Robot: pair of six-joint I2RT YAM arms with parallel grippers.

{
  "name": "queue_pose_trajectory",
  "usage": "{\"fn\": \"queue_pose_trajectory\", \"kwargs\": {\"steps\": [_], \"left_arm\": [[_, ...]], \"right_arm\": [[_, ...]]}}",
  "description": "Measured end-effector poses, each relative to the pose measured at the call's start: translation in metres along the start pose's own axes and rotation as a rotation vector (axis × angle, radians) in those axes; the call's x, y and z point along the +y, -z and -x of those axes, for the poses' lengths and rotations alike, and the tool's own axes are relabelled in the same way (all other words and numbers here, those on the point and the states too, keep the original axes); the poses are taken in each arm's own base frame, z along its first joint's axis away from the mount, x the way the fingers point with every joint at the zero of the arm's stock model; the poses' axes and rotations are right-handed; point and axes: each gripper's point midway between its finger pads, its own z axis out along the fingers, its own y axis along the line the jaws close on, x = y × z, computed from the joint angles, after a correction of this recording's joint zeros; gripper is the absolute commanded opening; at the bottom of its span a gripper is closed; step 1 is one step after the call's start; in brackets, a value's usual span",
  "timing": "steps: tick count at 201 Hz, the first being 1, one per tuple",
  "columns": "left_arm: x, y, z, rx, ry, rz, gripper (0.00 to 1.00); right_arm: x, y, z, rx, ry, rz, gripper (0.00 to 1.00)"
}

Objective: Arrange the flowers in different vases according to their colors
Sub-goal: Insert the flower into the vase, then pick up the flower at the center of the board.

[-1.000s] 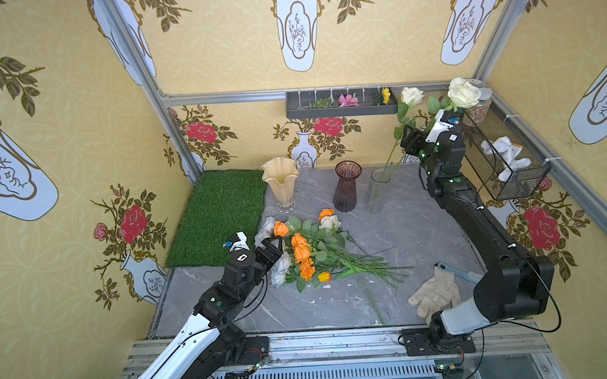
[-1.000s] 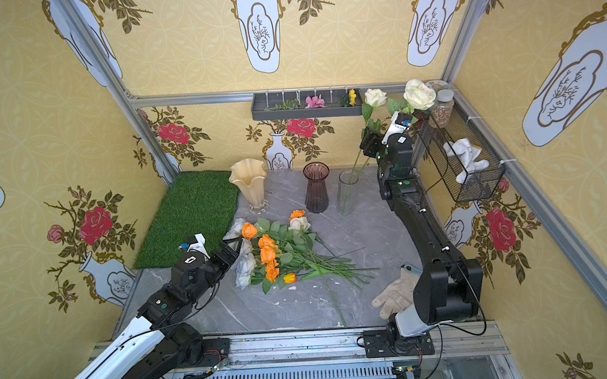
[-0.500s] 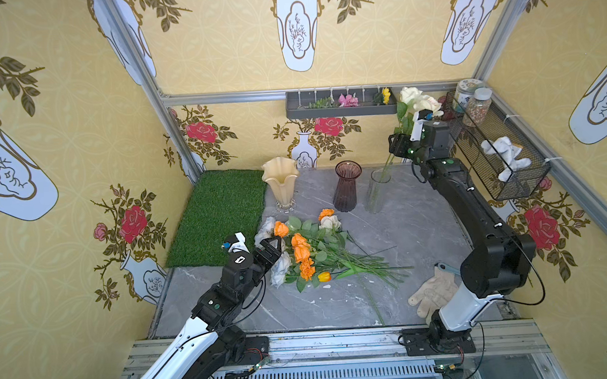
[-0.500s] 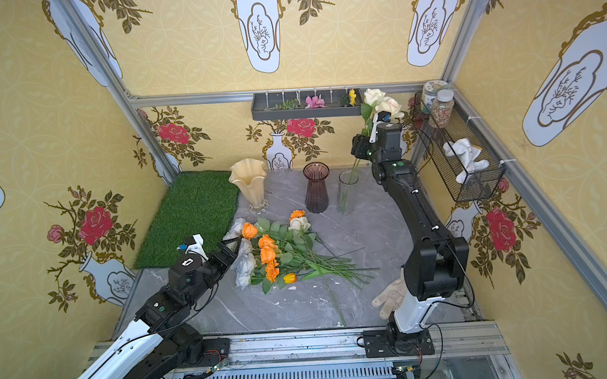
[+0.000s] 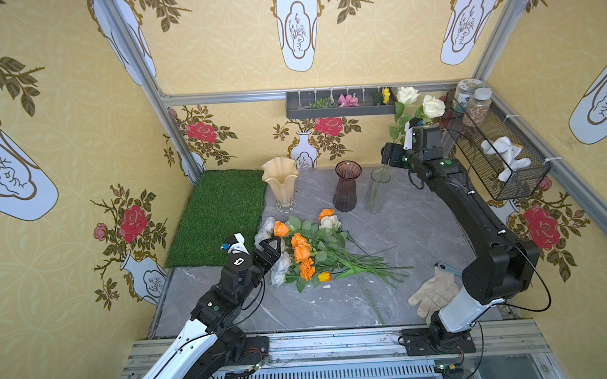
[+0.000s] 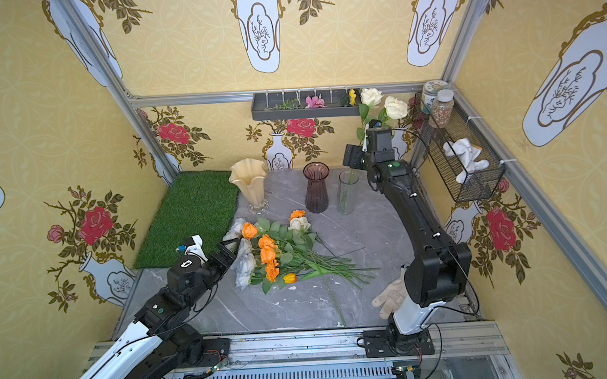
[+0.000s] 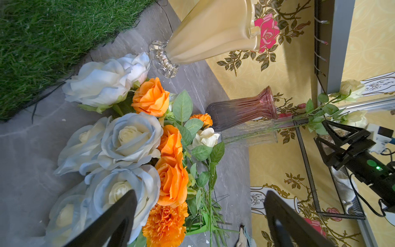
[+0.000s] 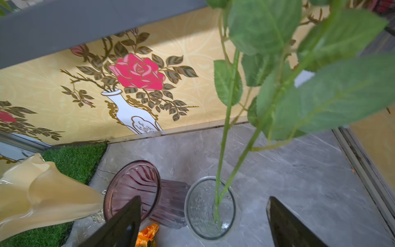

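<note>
Currently, cream roses (image 5: pixel 433 106) stand in the clear vase (image 5: pixel 377 190), upper right; right claw (image 8: pixel 203 200) apart, empty. Left claw (image 7: pixel 200 193), apart, at the pile (image 5: pixel 328 256): next, grip one orange rose (image 5: pixel 300 248).

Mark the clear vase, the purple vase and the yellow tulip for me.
clear vase (image 5: pixel 375 194): in a top view, on its glass wall, mid-height.
purple vase (image 5: pixel 346 192): in a top view, on its ribbed body.
yellow tulip (image 5: pixel 324 276): in a top view, on the bloom.
</note>
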Motion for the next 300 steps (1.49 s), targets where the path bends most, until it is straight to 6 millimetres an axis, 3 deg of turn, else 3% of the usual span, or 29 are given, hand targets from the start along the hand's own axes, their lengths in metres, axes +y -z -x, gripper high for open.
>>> {"fn": "queue_pose_trajectory", "kwargs": {"steps": [22,48,88,130,166,212,232,300], "left_arm": [[-0.001,0.001,0.0,-0.004,0.002,-0.009,0.95],[0.0,0.003,0.001,-0.006,0.006,-0.015,0.95],[0.0,0.006,0.001,-0.011,0.016,-0.026,0.95],[-0.001,0.008,0.002,-0.014,0.03,-0.035,0.95],[0.001,0.008,0.001,-0.011,0.041,-0.031,1.0],[0.004,0.004,-0.004,0.016,0.037,-0.004,1.0],[0.005,0.001,-0.006,0.027,0.034,0.012,1.0],[0.005,-0.004,-0.01,0.052,0.025,0.035,1.0]], "right_arm": [[0.003,0.016,-0.013,0.038,-0.011,-0.004,0.89],[0.033,0.036,-0.041,0.097,0.018,0.052,0.86],[0.081,0.057,-0.129,0.314,0.089,0.157,0.77],[0.102,0.073,-0.237,0.56,0.122,0.191,0.53],[0.104,0.076,-0.294,0.677,0.09,0.178,0.43],[0.107,0.056,-0.334,0.751,0.023,0.156,0.27],[0.111,0.051,-0.348,0.791,0.005,0.157,0.27],[0.118,0.048,-0.356,0.816,-0.002,0.188,0.26]]}}
